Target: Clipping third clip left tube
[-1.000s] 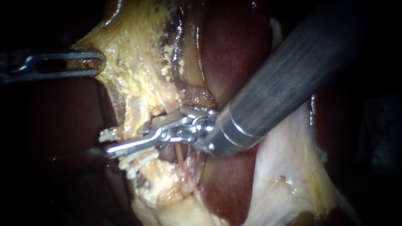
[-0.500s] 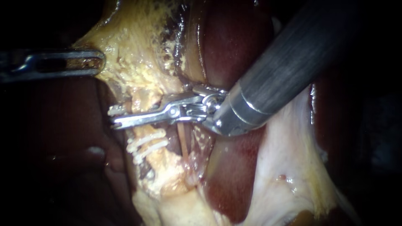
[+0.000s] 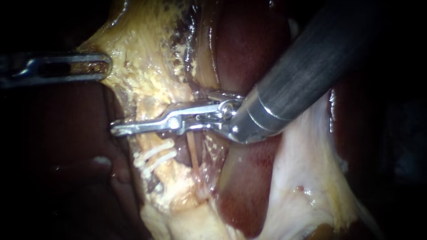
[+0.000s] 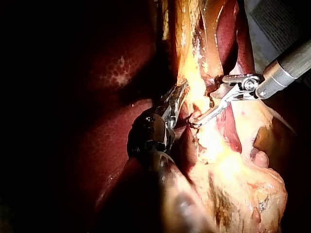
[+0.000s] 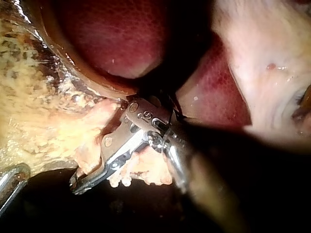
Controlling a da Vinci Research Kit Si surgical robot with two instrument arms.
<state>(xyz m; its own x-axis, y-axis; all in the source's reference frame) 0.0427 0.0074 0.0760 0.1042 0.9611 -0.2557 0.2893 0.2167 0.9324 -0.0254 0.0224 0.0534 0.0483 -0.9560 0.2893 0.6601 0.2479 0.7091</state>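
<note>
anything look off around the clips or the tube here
Nothing stands out. The two white clips sit side by side across the left tube, slightly slanted but parallel, and the right instrument clamps the same tube just above them. No tear or spill shows.

No word, label, brand, number or sign could be read anywhere on the tissue. The only marks were a few tiny engraved ones on the hinge plate (image 5: 146, 116) of the right instrument (image 5: 80, 180). They showed in the right wrist view and were too small to give any word.
</note>
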